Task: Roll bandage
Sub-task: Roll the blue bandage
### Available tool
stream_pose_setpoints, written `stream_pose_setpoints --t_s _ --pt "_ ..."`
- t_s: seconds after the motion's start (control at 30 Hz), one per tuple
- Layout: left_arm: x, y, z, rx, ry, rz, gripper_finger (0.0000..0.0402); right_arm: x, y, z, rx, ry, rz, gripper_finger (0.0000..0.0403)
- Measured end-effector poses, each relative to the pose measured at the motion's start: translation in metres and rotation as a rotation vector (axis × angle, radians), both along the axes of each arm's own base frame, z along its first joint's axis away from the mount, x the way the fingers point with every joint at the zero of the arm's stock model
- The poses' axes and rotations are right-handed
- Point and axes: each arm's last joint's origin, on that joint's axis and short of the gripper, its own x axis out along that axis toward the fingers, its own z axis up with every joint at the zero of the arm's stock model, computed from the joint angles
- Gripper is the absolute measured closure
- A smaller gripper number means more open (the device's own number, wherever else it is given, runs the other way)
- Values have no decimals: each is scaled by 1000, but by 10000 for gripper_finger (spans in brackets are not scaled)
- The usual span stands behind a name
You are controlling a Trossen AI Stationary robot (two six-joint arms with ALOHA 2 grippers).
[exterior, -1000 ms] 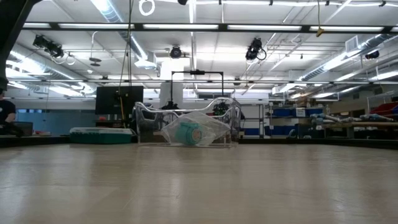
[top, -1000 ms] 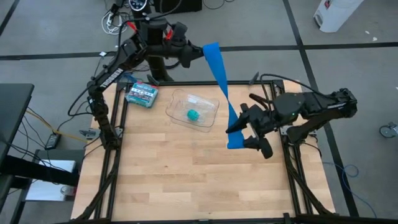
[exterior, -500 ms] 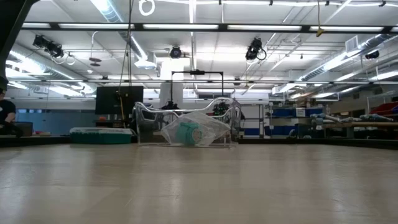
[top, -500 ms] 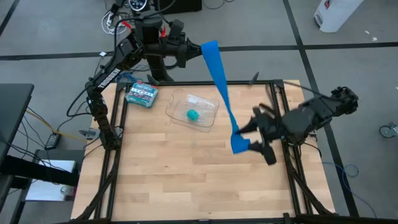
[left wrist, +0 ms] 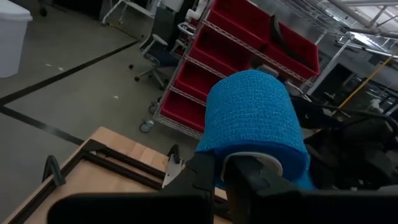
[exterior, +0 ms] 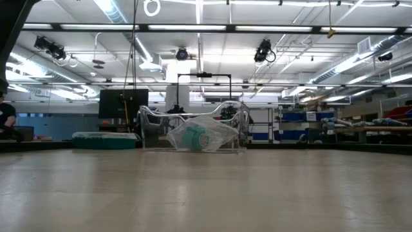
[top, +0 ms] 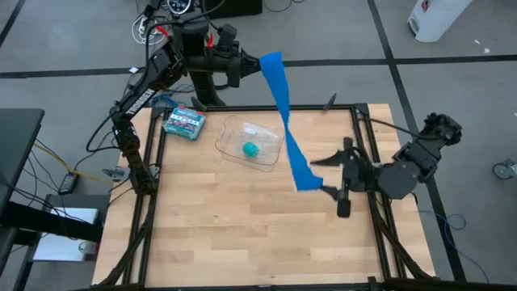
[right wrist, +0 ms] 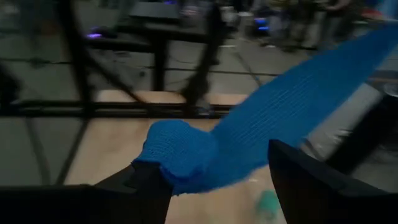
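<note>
While left claw pinches bandage aloft — right claw wide | lower end caught on one fingertip

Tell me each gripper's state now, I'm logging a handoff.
Left gripper: shut on the bandage's upper end.
Right gripper: open; the bandage's lower end is caught on one fingertip, not gripped.

Long ceiling strip lights flood the room evenly, leaving soft glare on the worktop and faint shadows. The right wrist view is badly blurred, perhaps from motion; its fingers are dark smears. Overhead, everything stays crisp.
</note>
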Motion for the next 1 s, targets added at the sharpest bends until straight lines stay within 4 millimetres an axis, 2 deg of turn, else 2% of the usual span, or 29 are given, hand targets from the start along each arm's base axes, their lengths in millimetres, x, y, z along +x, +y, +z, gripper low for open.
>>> stream_pose_setpoints --t_s 0.2,0.37,0.5,0.67,1.0 --pt "-1 -1 1 -4 0 -5 376 -14 2 0 -65 -11 -82 168" --pt "-2 -1 1 -4 0 -11 376 -16 3 -3 -96 11 -89 174" --pt "-2 -2 2 -4 -1 -16 376 -21 -1 -15 -123 120 -71 179" --pt "-2 -2 2 -6 -1 -41 376 -30 -8 -29 -68 240 -101 189" --pt "-2 -2 1 -6 1 -42 376 -45 -15 -3 7 36 -110 211"
